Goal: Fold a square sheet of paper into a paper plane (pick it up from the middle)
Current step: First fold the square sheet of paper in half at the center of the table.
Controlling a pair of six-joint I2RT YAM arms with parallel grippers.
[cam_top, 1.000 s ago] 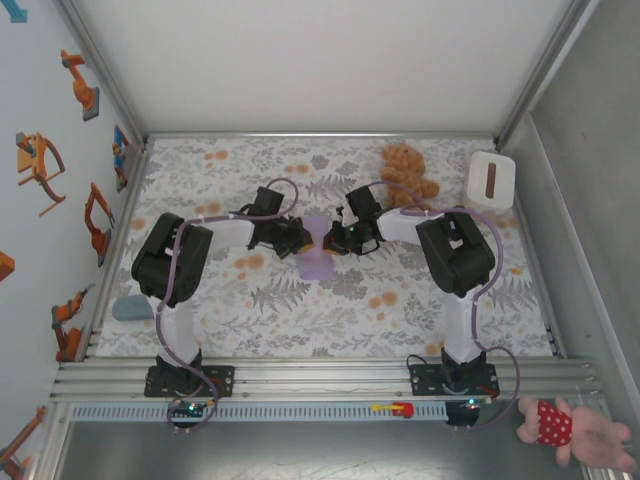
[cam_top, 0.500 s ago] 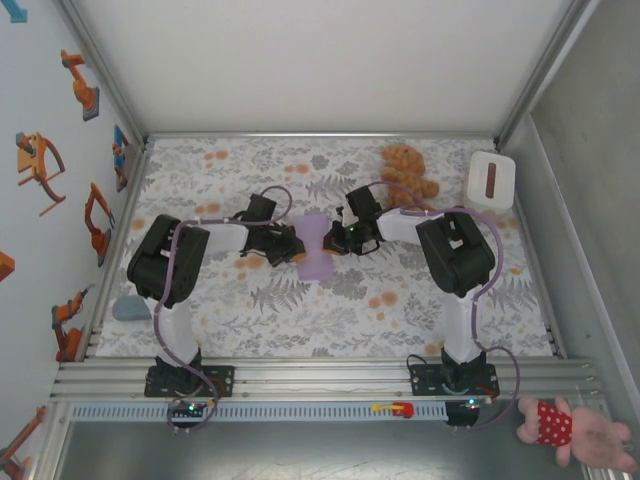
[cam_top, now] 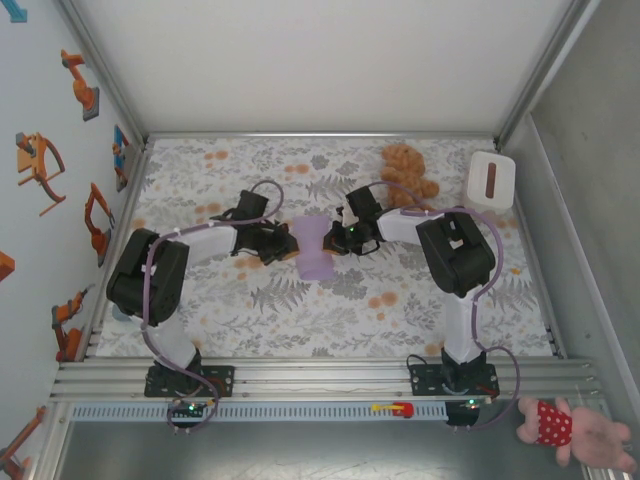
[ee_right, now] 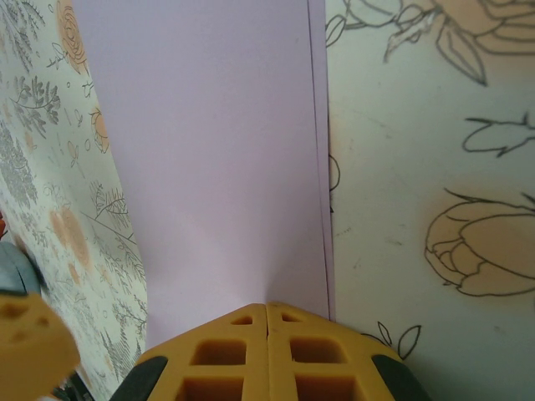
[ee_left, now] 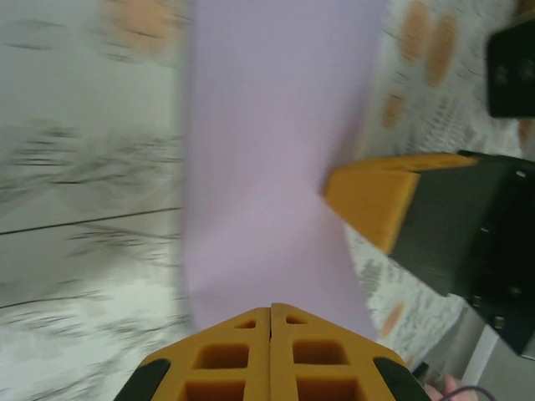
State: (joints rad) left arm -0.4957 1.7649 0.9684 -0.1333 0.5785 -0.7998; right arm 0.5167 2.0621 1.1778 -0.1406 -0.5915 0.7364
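Top external view: the lavender sheet of paper (cam_top: 314,247) sits near the middle of the flowered worktop (cam_top: 200,170), pinched narrow at its waist and flaring above and below. From the left comes the left arm (cam_top: 205,240) and from the right the right arm (cam_top: 400,225), their tips meeting the sheet on opposite sides. Here the left jaws are clenched on the sheet's left edge, and the right jaws are clenched on its right edge.

Left wrist view shows the 2 orange fingers (ee_left: 226,363) pressed together with the sheet of paper (ee_left: 267,167) running away from them. The other arm's orange finger (ee_left: 372,196) is against its far side.

Right wrist view shows its fingers (ee_right: 217,359) closed tight on the sheet (ee_right: 217,167), where 2 layers lie with their edges almost flush.

A brown teddy bear (cam_top: 407,172) and a white box (cam_top: 490,180) stand at the far right, well apart from the sheet.
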